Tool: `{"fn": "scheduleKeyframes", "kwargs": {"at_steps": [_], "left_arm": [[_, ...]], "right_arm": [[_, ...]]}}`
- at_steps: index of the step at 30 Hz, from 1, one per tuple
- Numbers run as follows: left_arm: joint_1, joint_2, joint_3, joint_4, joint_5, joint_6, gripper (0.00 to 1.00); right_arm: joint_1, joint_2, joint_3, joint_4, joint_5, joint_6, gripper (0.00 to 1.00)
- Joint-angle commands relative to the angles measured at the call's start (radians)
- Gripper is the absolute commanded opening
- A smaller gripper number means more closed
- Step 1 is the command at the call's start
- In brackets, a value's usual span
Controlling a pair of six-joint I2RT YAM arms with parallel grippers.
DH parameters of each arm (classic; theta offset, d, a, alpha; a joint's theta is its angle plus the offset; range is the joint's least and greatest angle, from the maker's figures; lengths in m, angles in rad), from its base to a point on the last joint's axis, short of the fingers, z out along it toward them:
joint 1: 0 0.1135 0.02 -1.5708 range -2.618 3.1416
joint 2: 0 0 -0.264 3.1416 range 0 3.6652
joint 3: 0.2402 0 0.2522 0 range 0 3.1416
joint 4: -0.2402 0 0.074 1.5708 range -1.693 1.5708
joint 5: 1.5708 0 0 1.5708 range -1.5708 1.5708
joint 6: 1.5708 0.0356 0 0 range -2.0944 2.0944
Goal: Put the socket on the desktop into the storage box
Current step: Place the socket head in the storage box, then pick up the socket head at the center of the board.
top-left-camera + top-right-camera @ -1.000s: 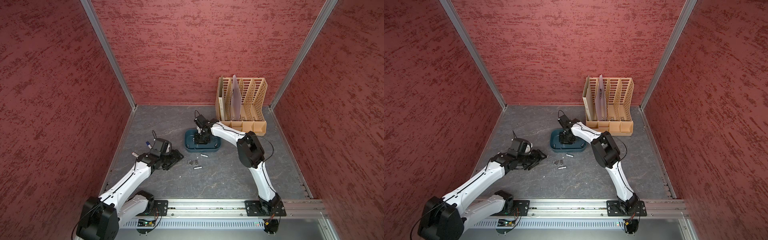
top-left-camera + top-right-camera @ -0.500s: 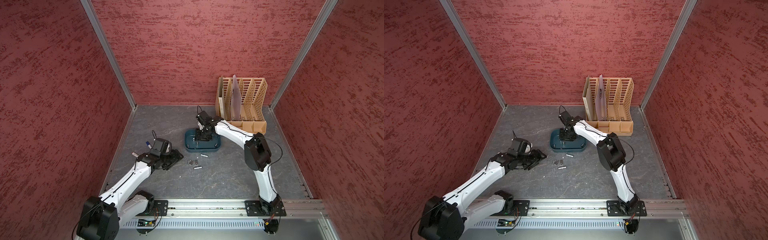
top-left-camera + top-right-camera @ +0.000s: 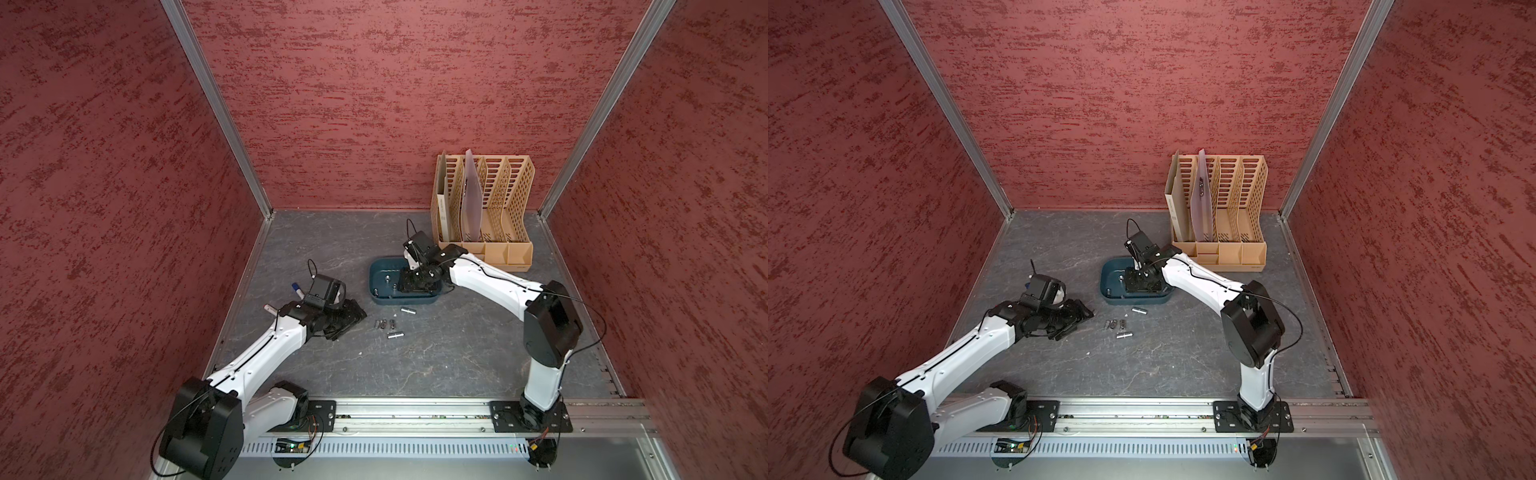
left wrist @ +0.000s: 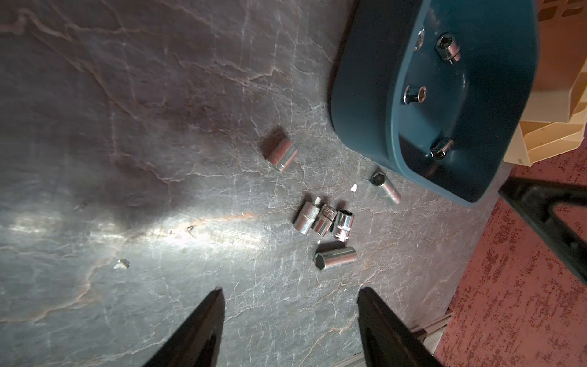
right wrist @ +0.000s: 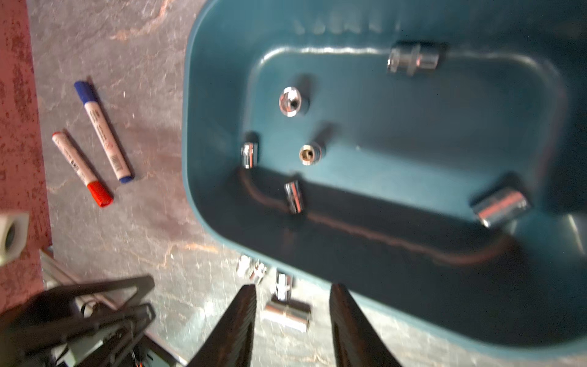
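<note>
Right wrist view looks down past the right gripper (image 5: pixel 293 287), whose two dark fingers stand apart with nothing clamped between them. It hangs over the edge of the storage box (image 5: pixel 206 79), on the side facing the loose sockets. Six chrome sockets (image 5: pixel 290 101) lie scattered on the teal floor of that box, two standing on end and the rest on their sides. Outside on the desktop (image 4: pixel 158 95) I count six loose sockets (image 4: pixel 335 258) near the box: three touching side by side, one lying next to that cluster, one close to the box wall and one a little apart. The left gripper (image 4: pixel 290 290) sits low near them, fingers spread wide and empty. A blue marker (image 5: pixel 101 130) and a red marker (image 5: pixel 81 168) lie side by side on the desktop, and a tan file rack (image 3: pixel 484 208) stands against the back wall beyond the box.
</note>
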Motion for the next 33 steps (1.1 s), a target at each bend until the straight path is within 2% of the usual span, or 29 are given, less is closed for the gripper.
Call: {"fn": "scheduleKeyframes", "kwargs": {"at_steps": [1, 19, 33], "left_arm": [[0.001, 0.031, 0.042, -0.013, -0.031, 0.037, 0.69], [-0.012, 0.303, 0.199, -0.021, -0.078, 0.188, 0.61], [-0.034, 0.450, 0.279, -0.034, -0.115, 0.279, 0.50]], "right_arm": [[0.017, -0.090, -0.078, 0.070, 0.007, 0.008, 0.43], [0.123, -0.472, -0.495, 0.318, -0.068, -0.074, 0.43], [0.158, -0.591, -0.626, 0.390, -0.101, -0.081, 0.43]]}}
